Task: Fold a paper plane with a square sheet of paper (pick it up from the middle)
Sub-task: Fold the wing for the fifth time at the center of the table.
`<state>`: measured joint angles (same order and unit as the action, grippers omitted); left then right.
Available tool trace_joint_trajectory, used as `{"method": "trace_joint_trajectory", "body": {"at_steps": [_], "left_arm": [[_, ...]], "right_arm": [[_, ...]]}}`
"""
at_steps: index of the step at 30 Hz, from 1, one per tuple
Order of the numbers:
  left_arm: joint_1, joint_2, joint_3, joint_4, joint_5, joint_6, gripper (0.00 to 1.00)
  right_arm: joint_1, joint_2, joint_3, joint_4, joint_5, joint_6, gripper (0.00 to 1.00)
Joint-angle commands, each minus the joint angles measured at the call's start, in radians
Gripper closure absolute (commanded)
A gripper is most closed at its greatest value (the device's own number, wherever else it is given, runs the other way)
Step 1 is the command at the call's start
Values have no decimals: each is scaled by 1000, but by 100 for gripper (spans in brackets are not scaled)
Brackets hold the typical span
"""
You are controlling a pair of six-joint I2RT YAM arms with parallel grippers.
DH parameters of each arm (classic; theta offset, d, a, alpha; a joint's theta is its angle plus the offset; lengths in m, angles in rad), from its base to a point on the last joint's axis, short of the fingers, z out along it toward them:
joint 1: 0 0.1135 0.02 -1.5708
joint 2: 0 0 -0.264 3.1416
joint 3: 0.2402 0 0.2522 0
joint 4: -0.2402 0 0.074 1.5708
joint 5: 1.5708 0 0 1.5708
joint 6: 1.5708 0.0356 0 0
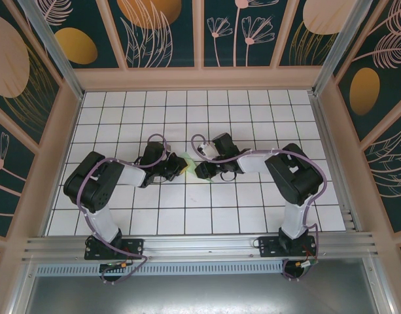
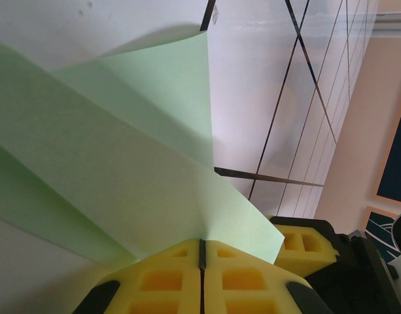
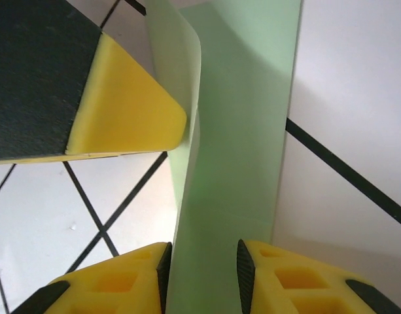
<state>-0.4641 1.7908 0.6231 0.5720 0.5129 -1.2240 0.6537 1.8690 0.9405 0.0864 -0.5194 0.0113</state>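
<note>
left hand (image 2: 201, 252) pinches paper plane (image 2: 115, 163) | right hand (image 3: 203, 265) agape around it

A white table (image 1: 187, 216) ruled in a black grid of square tiles, with an aluminium rail (image 1: 200, 245) along its near edge. Whether the folded paper (image 1: 186, 159) touches it, I can't tell.

Top view: paper (image 1: 185, 159) largely hidden btwn left gripper (image 1: 179, 165) & right gripper (image 1: 200, 171); folds too small to be read. Left wrist: paper cut off at left edge, lower part covered by fingers (image 2: 180, 265). Right wrist: cut off top & bottom.
</note>
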Motion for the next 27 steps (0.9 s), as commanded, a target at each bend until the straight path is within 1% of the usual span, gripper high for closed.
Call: {"method": "trace_joint_trajectory", "body": {"at_steps": [1,6,12,21,27], "left_arm": [[-4,21,23,-16,-4,20,91],[-4,25,28,-20,-4,21,91],[-4,32,38,-36,-12,21,92],[-4,36,45,-54,-23,21,92],[-4,27,41,-61,-27,21,93]], "right_arm": [[15,26,25,-25,27,-70,65],[17,39,18,-21,-2,-92,65],[20,20,3,-18,-47,-119,65],[21,-10,-29,-2,-25,-155,63],[24,-9,-37,4,-21,-181,67]]}}
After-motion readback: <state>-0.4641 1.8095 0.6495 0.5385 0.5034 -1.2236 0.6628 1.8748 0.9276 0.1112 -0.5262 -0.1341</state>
